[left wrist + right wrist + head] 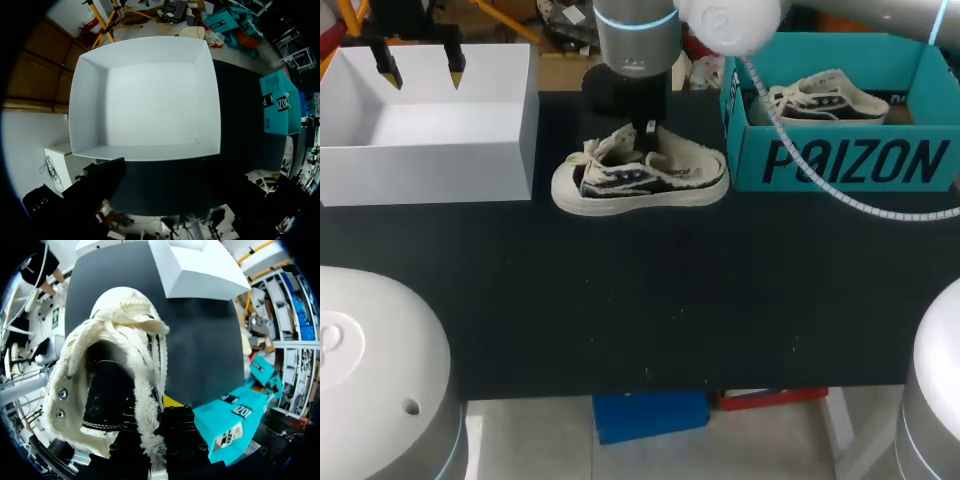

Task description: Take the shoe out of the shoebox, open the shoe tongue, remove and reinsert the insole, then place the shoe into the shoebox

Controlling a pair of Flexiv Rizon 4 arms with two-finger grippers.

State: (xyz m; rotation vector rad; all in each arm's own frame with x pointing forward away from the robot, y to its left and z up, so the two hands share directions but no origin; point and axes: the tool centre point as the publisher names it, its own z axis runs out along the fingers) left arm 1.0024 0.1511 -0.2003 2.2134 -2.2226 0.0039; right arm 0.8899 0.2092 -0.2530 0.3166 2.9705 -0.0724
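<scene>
**Head view**
- Desk [640,300]: black top that carries the two boxes.
- White box [525,120]: open at the top, at the left end of the desk.
- Left claw [421,70]: hangs over the white box with its two yellow tips set apart. Nothing is held between them.
- Shoe [640,178]: cream and black low-top, held in the air above the desk between the white box and the teal shoebox. The toe is toward the white box and the heel toward the teal one. It hangs close to both, and contact cannot be told.
- Right claw [648,132]: comes straight down onto the shoe's opening, near the laces. It is clamped on the shoe.
- Teal shoebox [840,165]: open, at the right end of the desk.
- Second shoe [820,100]: same pattern, lying inside the teal shoebox.
- Cable [840,198]: pale and ribbed, running from the right arm across the front of the teal shoebox.

**Left wrist view**
- White box: directly below, with its floor and four walls in view.
- Teal shoebox: well apart from the white box, across the dark desk.

**Right wrist view**
- Shoe: right under the claw, opening upward, with a frayed cream collar, a dark inside and two metal eyelets on one side.
- White box: ahead of the shoe's toe.
- Teal shoebox: beside the claw.
</scene>
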